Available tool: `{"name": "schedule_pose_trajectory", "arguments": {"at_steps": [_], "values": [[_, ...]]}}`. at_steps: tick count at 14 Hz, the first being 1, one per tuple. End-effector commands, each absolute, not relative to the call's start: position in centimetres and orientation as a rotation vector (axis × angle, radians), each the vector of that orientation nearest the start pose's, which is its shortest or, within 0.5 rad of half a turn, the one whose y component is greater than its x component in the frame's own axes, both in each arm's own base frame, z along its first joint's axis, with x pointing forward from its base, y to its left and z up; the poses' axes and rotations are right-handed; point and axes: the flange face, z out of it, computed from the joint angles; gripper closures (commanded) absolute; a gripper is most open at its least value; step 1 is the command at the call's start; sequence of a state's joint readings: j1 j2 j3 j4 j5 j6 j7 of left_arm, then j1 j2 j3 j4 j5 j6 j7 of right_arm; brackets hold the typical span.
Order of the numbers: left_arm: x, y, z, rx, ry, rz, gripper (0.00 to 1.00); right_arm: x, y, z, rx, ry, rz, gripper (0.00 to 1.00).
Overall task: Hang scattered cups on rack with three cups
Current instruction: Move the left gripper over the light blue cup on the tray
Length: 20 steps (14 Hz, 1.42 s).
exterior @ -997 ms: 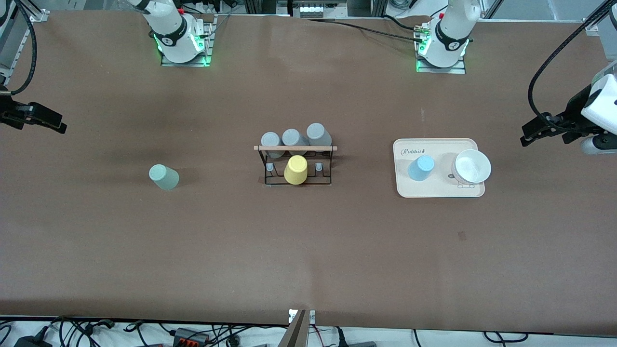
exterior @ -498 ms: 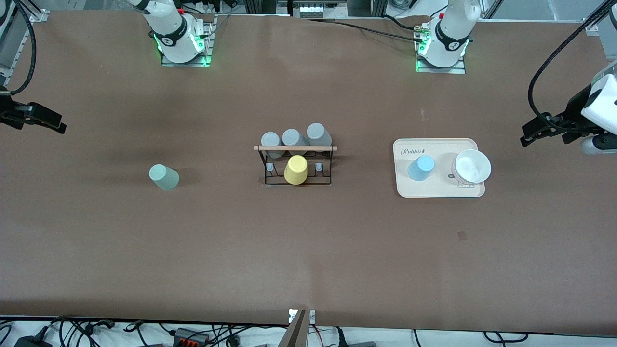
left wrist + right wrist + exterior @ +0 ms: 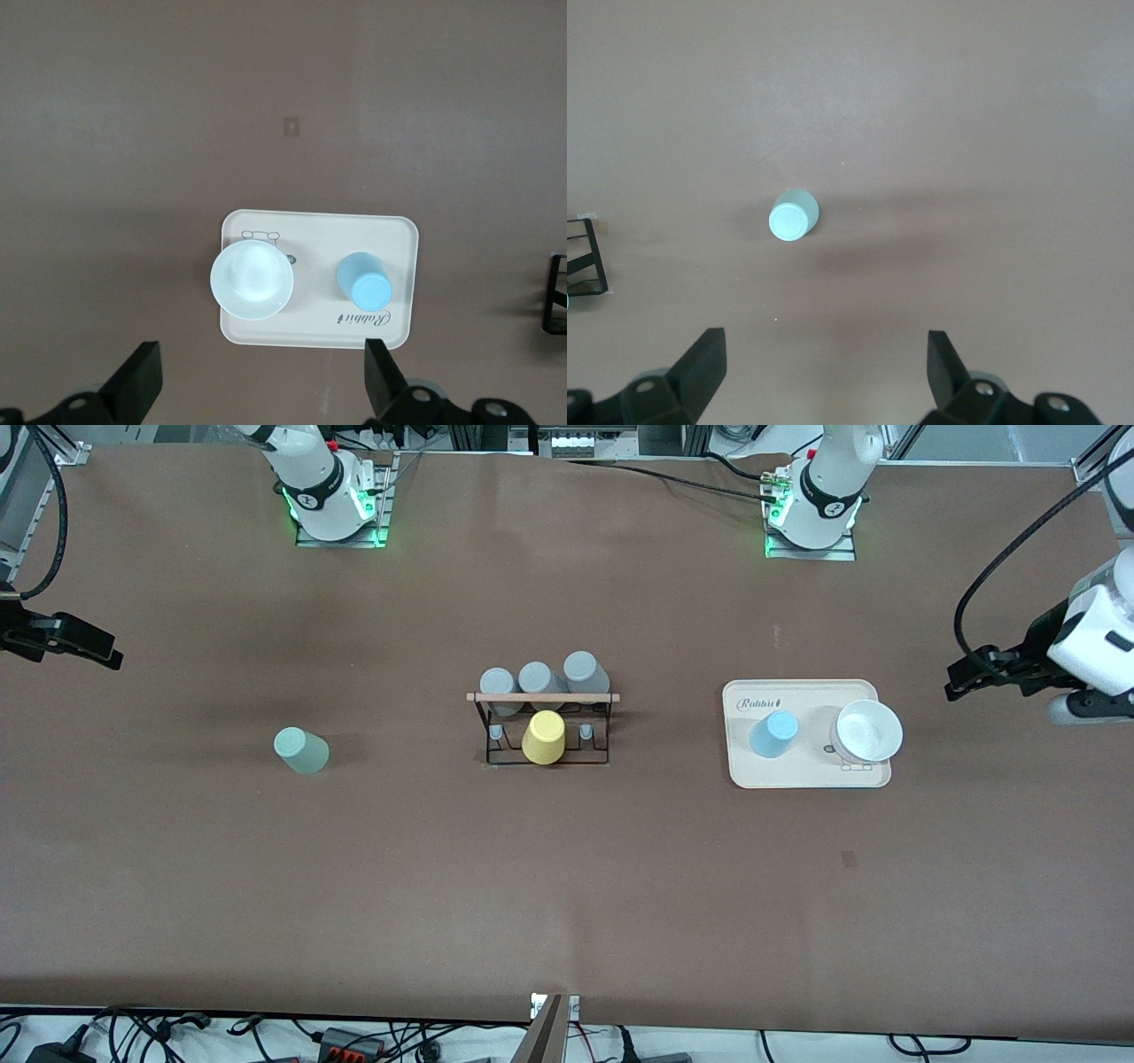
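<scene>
A light blue cup (image 3: 773,734) stands upside down on a cream tray (image 3: 802,777); it also shows in the left wrist view (image 3: 364,281). A sage green cup (image 3: 301,750) stands upside down on the bare table toward the right arm's end; it also shows in the right wrist view (image 3: 792,215). The black wire rack (image 3: 545,726) with a wooden rod stands mid-table and carries three grey cups (image 3: 539,682) and a yellow cup (image 3: 543,737). My left gripper (image 3: 961,679) is open and empty, high over the table's end past the tray. My right gripper (image 3: 106,655) is open and empty, high over its end.
A white bowl (image 3: 868,732) sits on the tray beside the blue cup. Cables run along the table's edge nearest the front camera.
My left gripper has shifted a little toward the tray. The right arm, the cups and the rack have not moved.
</scene>
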<state>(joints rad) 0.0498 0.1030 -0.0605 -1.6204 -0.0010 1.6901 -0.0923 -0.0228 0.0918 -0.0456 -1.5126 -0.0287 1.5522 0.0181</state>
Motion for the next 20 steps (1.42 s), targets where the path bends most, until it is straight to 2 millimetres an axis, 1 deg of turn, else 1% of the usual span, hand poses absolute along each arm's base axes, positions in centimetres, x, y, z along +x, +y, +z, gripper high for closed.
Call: {"name": "schedule_pose_trajectory", "arguments": {"at_steps": [1, 2, 3, 4, 5, 6, 7, 8, 9, 10, 11, 12, 14, 15, 17, 18, 20], "values": [[60.4, -1.3, 54.5, -3.147, -0.09, 0.063, 0.0, 57.3, -4.0, 60.0, -3.159, 0.131, 0.088, 0.0], [60.7, -1.4, 53.5, -3.159, -0.091, 0.091, 0.0, 57.3, -4.1, 60.0, -3.158, 0.157, 0.088, 0.0], [61.5, -2.5, 50.5, -3.154, -0.065, 0.175, 0.0, 57.2, -4.0, 60.1, -3.157, 0.186, 0.088, 0.0], [61.8, -3.7, 49.0, -3.148, -0.033, 0.211, 0.0, 57.3, -4.0, 60.0, -3.156, 0.198, 0.09, 0.0], [61.9, -4.1, 48.4, -3.139, -0.018, 0.227, 0.0, 57.3, -3.9, 60.2, -3.157, 0.194, 0.083, 0.0], [62.3, -4.2, 47.1, -3.141, -0.015, 0.259, 0.0, 57.3, -3.9, 60.1, -3.158, 0.189, 0.085, 0.0], [62.4, -5.2, 46.3, -3.139, 0.006, 0.284, 0.0, 57.3, -4.1, 60.1, -3.16, 0.179, 0.085, 0.0], [62.6, -6.6, 44.0, -3.135, 0.04, 0.342, 0.0, 57.5, -4.1, 60.0, -3.159, 0.17, 0.085, 0.0], [62.6, -6.9, 41.9, -3.129, 0.051, 0.398, 0.0, 57.5, -4.0, 59.9, -3.161, 0.153, 0.088, 0.0], [62.6, -7.7, 39.9, -3.124, 0.096, 0.439, 0.0, 57.5, -3.9, 59.9, -3.16, 0.148, 0.09, 0.0], [62.8, -8.9, 37.4, -3.12, 0.128, 0.468, 0.0, 57.5, -3.9, 59.9, -3.16, 0.148, 0.093, 0.0], [62.5, -9.0, 35.8, -3.122, 0.129, 0.476, 0.0, 57.4, -3.9, 59.9, -3.16, 0.145, 0.098, 0.0], [61.7, -9.9, 32.8, -3.128, 0.143, 0.432, 0.0, 56.8, -3.6, 59.6, -3.156, 0.175, 0.165, 0.0], [61.3, -10.2, 31.6, -3.133, 0.144, 0.406, 0.0, 56.7, -3.8, 59.5, -3.153, 0.185, 0.179, 0.0], [60.0, -11.9, 28.7, -3.15, 0.168, 0.363, 0.0, 56.6, -3.8, 59.7, -3.153, 0.185, 0.18, 0.0], [59.3, -12.2, 27.5, -3.151, 0.152, 0.359, 0.0, 56.6, -3.8, 59.6, -3.152, 0.185, 0.182, 0.0], [58.0, -13.2, 26.2, -3.143, 0.125, 0.403, 0.0, 56.6, -3.9, 59.6, -3.152, 0.187, 0.184, 0.0]]}}
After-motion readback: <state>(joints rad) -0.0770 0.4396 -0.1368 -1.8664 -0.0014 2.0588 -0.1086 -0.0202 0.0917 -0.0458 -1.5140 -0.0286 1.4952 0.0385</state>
